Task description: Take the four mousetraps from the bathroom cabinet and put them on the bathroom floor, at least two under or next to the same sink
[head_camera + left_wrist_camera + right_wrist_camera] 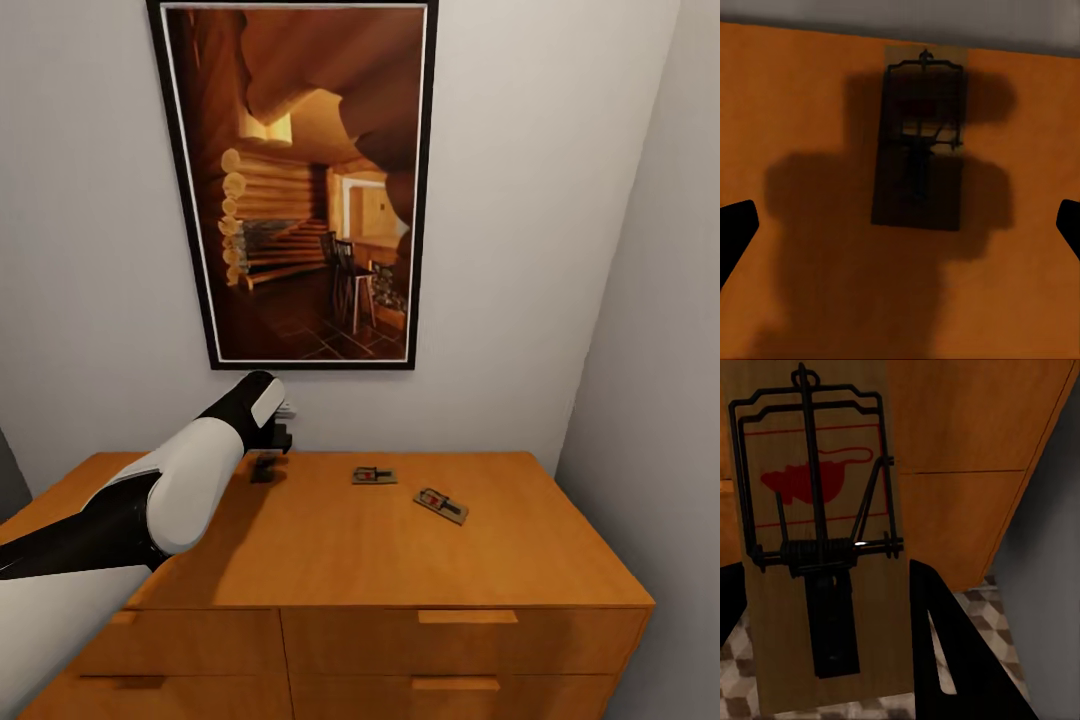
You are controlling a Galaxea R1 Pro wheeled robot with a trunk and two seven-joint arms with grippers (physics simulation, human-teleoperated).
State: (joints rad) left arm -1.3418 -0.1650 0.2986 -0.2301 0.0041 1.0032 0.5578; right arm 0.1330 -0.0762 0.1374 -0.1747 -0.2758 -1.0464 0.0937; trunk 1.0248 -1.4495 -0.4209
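Three mousetraps lie on the orange-brown cabinet (400,560): one mousetrap (373,475) at mid-top, another (441,505) right of it, and a shaded one (919,139) near the back wall. My left gripper (268,452) hovers over the shaded mousetrap, open wide, with fingers (735,232) well apart on either side and not touching it. My right gripper (825,581) is shut on a fourth mousetrap (817,510), held in front of the cabinet's drawers above the cube-patterned bathroom floor (982,615). The sink is out of view.
A large framed picture (300,180) hangs on the wall behind the cabinet. A grey side wall (660,350) stands close to the cabinet's right end. Drawer fronts with slot handles (465,617) face me.
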